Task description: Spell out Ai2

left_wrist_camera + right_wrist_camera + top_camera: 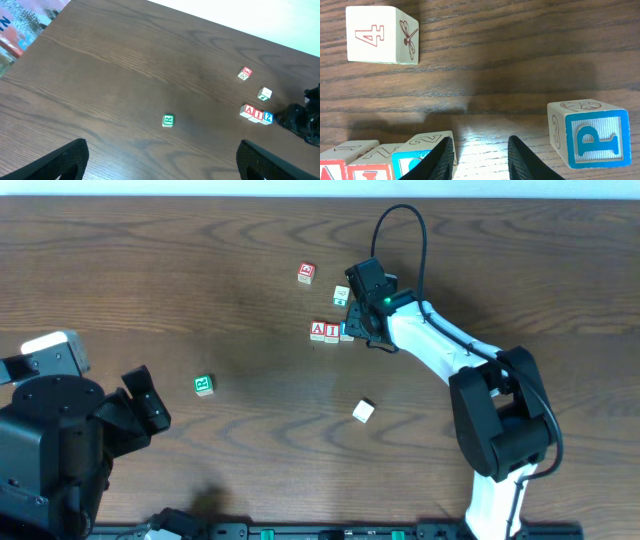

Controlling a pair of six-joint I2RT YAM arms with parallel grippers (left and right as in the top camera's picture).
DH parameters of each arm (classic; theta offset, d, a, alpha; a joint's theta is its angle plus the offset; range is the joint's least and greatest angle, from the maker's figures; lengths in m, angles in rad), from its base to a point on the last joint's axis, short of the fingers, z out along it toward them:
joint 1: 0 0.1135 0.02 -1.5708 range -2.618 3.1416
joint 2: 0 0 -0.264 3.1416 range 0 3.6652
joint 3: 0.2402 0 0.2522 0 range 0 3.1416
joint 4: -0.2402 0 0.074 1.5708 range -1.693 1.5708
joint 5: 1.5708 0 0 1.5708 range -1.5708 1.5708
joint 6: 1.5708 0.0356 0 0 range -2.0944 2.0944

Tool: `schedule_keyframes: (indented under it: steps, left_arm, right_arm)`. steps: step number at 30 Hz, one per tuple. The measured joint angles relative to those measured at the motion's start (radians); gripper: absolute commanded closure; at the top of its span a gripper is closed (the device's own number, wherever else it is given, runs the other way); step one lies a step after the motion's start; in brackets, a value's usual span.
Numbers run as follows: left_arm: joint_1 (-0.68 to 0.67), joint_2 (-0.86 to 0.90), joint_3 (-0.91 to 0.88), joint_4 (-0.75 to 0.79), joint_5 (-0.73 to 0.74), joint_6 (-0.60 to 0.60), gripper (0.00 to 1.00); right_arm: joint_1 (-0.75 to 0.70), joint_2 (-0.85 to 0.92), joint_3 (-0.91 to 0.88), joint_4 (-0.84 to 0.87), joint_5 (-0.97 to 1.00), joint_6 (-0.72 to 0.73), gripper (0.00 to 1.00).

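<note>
a cube (248, 111), i cube (258, 115), 2 cube (268, 117) touching in a row, mid table (200, 280). r gripper (480, 155) narrow gap, empty, just beside 2 cube. l gripper (162, 165) wide, empty, well apart.

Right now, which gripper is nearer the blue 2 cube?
Right. The right gripper sits just beside the blue 2 cube, its jaws apart with nothing between them. The left gripper is far off across the table, beyond the green cube.

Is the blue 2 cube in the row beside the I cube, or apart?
In the row: the blue-faced wooden 2 cube sits flush against the red-bordered wooden I cube.
</note>
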Motion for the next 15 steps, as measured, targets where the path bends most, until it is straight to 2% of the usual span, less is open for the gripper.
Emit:
schedule_keyframes:
  steps: [15]
  left_arm:
    - [0.0,0.0,0.0,0.0,0.0,0.0,0.05]
  right_arm:
    - [0.0,0.0,0.0,0.016,0.003,0.0,0.61]
